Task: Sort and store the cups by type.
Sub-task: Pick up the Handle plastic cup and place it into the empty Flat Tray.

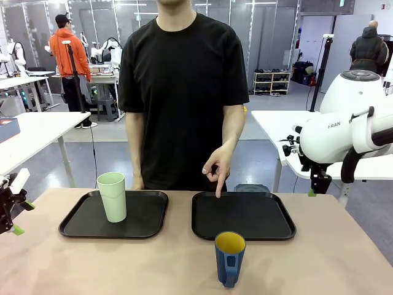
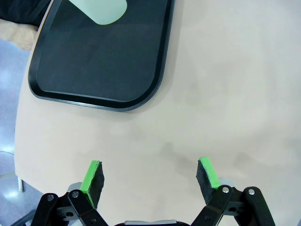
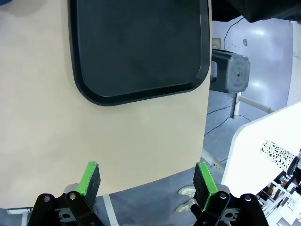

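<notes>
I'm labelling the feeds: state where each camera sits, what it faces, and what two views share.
Front: between the arms, facing the person across the table; right arm shows.
Left wrist: down past the open left gripper at the left tray and tumbler.
Right wrist: down past the open right gripper at the right tray.
Shared: front also shows both trays.
</notes>
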{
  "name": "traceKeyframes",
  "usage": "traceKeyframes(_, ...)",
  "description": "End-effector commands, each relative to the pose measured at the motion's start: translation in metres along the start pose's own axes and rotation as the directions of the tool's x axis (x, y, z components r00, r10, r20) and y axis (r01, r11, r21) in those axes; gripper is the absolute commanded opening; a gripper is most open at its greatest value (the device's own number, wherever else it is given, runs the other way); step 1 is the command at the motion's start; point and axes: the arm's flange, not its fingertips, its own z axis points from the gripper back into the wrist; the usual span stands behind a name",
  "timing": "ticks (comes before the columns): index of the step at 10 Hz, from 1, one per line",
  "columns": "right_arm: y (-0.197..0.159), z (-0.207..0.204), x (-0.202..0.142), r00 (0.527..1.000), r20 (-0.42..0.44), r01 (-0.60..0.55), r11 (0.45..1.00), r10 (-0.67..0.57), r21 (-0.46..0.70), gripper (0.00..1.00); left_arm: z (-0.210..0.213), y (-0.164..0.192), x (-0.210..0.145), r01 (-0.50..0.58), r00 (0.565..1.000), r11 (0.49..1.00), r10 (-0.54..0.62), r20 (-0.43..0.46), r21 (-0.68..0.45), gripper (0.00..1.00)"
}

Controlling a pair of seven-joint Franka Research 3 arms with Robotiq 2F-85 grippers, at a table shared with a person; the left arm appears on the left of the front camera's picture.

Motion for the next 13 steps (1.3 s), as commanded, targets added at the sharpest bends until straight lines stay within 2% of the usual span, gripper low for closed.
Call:
traceKeyframes(1,0.011,-0.01,0.0,0.999,0.017,-0.033,0.998,0.032,0.06,1.0,0.0,-0.001,-0.001,0.017,1.0,1.0,-0.017,0.007,0.013,1.0)
traceKeyframes(2,0.028,-0.019,0.002,0.998,0.004,-0.059,0.993,0.059,0.101,1.0,0.0,-0.001,-0.001,0.017,1.0,1.0,-0.017,0.007,0.013,1.0)
traceKeyframes(4,0.056,-0.036,0.007,0.995,0.04,-0.101,0.981,0.095,0.166,1.0,0.0,-0.001,-0.001,0.017,1.0,1.0,-0.017,0.007,0.013,1.0)
traceKeyframes(6,0.078,-0.054,0.012,0.996,0.051,-0.086,0.979,0.078,0.184,1.0,0.0,-0.001,-0.001,0.017,1.0,1.0,-0.017,0.007,0.013,1.0)
traceKeyframes(10,0.119,-0.073,0.023,0.981,0.187,-0.085,0.976,0.047,0.2,1.0,0.0,-0.001,-0.001,0.017,1.0,1.0,-0.017,0.007,0.013,1.0)
traceKeyframes(12,0.128,-0.08,0.024,0.976,0.206,-0.118,0.968,0.071,0.223,1.0,0.0,-0.001,-0.001,0.017,1.0,1.0,-0.017,0.007,0.013,1.0)
traceKeyframes(13,0.132,-0.082,0.024,0.961,0.26,-0.159,0.959,0.096,0.234,1.0,0.0,-0.001,-0.001,0.017,1.0,1.0,-0.017,0.007,0.013,1.0)
